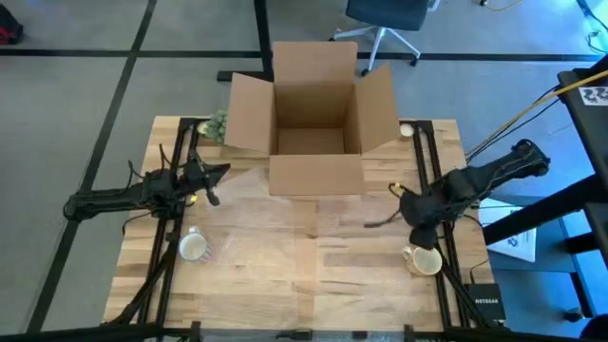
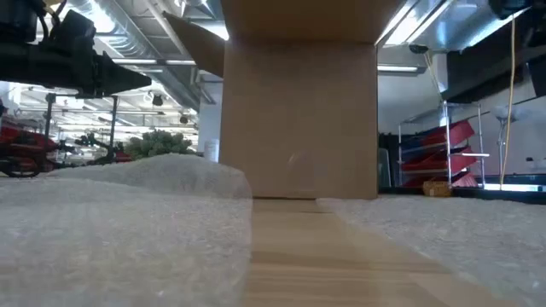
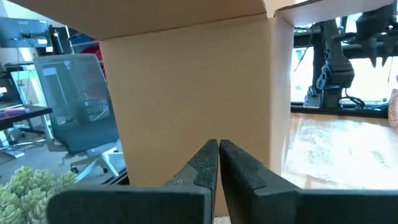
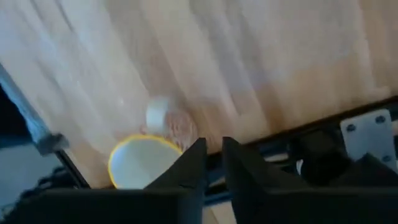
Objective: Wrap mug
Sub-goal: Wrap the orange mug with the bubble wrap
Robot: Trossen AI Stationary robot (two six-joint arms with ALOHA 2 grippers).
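Nothing is yet wrapped: one mug (image 1: 194, 247) is seen bare on the bench (image 1: 313, 285) near the closed, empty left gripper (image 1: 215, 185), another mug (image 1: 425, 259) just under the closed right gripper (image 1: 418, 237), with bubble wrap (image 1: 275, 204) spread flat between.

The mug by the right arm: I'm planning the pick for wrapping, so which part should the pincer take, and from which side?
Probably the rim, from above. The mug stands upright by the table's right edge, its yellow-edged mouth open upward, so one finger could go inside and one outside. Its handle sticks out sideways; grip away from it. The right pincer, nearly closed, hovers close above.
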